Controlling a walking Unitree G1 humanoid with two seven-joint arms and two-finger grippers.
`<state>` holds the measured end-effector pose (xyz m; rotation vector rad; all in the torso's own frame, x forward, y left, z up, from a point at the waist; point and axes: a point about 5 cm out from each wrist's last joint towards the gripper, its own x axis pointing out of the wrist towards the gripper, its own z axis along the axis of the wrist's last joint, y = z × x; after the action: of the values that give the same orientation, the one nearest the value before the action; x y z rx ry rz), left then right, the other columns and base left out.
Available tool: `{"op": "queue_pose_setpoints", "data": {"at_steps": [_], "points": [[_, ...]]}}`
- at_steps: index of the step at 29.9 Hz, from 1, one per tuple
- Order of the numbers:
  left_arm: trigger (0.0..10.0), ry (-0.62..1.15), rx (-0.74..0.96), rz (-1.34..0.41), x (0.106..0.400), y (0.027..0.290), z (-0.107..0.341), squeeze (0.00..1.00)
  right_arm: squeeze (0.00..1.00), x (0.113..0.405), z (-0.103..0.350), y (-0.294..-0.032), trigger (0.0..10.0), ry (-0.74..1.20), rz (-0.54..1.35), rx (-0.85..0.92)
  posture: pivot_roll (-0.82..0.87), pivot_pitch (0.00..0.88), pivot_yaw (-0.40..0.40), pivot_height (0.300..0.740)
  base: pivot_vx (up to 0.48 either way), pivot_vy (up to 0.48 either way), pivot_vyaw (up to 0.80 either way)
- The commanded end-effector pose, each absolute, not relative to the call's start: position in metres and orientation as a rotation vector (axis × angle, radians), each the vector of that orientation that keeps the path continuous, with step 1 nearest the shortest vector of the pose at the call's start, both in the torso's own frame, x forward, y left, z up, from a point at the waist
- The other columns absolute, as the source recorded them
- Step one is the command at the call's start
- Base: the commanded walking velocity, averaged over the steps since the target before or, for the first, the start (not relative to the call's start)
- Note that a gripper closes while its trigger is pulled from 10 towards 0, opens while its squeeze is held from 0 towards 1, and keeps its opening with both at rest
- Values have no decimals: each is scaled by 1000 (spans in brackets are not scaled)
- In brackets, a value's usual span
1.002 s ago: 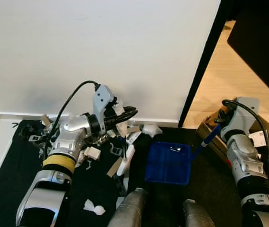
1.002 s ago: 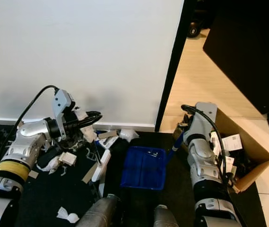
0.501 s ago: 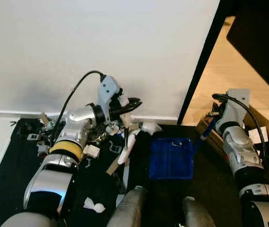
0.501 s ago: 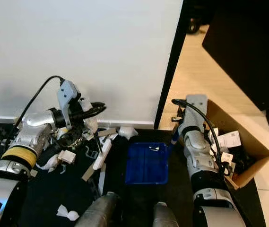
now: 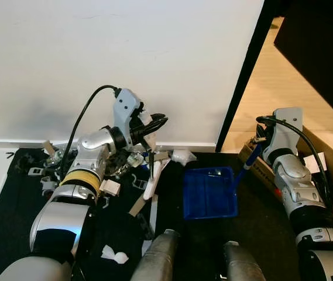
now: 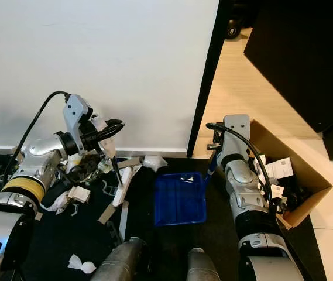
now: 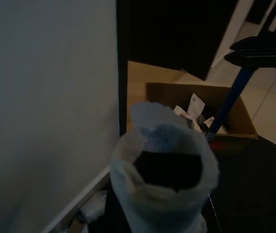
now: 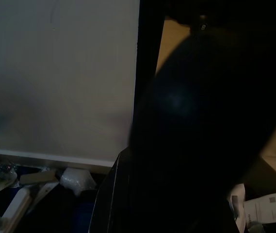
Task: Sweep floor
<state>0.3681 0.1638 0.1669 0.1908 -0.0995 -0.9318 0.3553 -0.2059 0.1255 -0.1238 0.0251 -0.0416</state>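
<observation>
My left gripper [image 5: 148, 124] is shut on the white-wrapped top [image 7: 164, 189] of a brush handle, close to the white wall. The thin dark shaft slants down to the white brush head [image 5: 154, 181], which rests on the black mat [image 5: 14, 234] among the scraps. A blue dustpan [image 5: 209, 192] lies flat on the mat right of the brush, with a small scrap inside. Its blue handle [image 5: 249, 163] rises to my right gripper [image 5: 258, 146], which is shut on it. Paper and cardboard litter [image 5: 114, 170] lies heaped below my left forearm.
A crumpled white scrap [image 5: 111, 254] lies near my left knee and another [image 5: 182, 156] lies by the skirting. An open cardboard box [image 6: 289, 170] of papers stands beside my right arm. A black door frame [image 5: 239, 88] borders the wooden floor [image 5: 283, 88] and a dark cabinet [image 6: 306, 52].
The camera has shifted a little. My left gripper has carried the brush handle nearer the wall, dragging the brush head up the mat. The dustpan has turned slightly.
</observation>
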Motion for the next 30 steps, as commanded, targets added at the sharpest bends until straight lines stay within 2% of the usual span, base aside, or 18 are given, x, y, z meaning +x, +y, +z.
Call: {"op": "queue_pose_setpoints", "data": {"at_steps": [1,7,15,18,30], "points": [[10000,-87,155,-927,363,164,154,0,0,351,124,-207,10000,21,-34,-155,14,295,61,740,0,0,0],[10000,-137,17,-983,353,144,143,0,0,346,118,-201,10000,23,-8,-153,19,277,61,740,0,0,0],[10000,-154,-85,-1068,343,130,140,0,0,343,117,-199,10000,26,3,-146,18,281,59,740,0,0,0],[10000,-162,-165,-1128,336,122,144,0,0,342,119,-198,10000,24,15,-143,20,285,58,740,0,0,0],[10000,-231,-326,-1166,321,101,163,0,0,341,121,-193,10000,16,42,-123,34,277,64,740,0,0,0]]}}
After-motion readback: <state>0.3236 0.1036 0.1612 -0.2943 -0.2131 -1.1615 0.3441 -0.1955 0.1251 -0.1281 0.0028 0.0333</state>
